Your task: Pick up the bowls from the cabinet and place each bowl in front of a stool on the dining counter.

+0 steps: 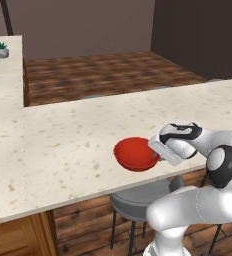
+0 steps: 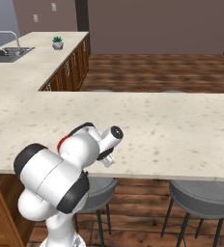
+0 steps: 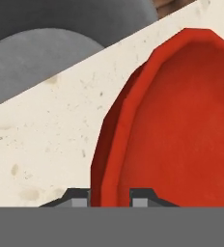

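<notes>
Near the front edge of your long beige speckled stone table, the hand is clamped on the glossy red round bowl's rim, so it sits right above the grey stool.

Both base views look down from behind the gripper, sharing the dining counter; hand view sits close.
</notes>
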Controlling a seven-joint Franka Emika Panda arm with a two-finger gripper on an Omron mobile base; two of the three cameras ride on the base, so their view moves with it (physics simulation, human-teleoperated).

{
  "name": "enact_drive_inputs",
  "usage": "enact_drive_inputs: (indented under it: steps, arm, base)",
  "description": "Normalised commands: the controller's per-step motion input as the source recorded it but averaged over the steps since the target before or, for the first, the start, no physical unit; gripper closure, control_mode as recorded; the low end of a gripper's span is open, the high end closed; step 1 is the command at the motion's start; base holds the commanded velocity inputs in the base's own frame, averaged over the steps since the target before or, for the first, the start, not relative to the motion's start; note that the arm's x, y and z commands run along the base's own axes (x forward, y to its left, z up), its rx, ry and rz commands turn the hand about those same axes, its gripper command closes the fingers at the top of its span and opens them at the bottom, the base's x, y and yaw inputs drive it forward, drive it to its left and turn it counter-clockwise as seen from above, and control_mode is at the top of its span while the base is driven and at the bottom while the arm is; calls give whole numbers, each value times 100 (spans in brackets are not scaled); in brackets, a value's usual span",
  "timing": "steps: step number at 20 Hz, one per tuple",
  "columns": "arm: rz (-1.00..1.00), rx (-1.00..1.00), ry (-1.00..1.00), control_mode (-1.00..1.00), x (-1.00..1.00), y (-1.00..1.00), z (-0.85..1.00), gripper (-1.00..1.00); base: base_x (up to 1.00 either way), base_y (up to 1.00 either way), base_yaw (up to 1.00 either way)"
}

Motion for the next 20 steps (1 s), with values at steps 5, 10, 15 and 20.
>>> enact_drive_inputs:
  steps: [5, 10, 15, 20]
  arm:
    - [0, 2, 0, -100, 20, 0, -9, 100]
    - [0, 1, 0, -100, 28, 0, -4, 100]
    - [0, 0, 0, -100, 9, 3, 0, 100]
    - [0, 0, 0, -100, 0, 4, -1, -100]
  base:
    - [0, 0, 0]
    - [0, 0, 0]
    - [0, 0, 0]
    - [0, 0, 0]
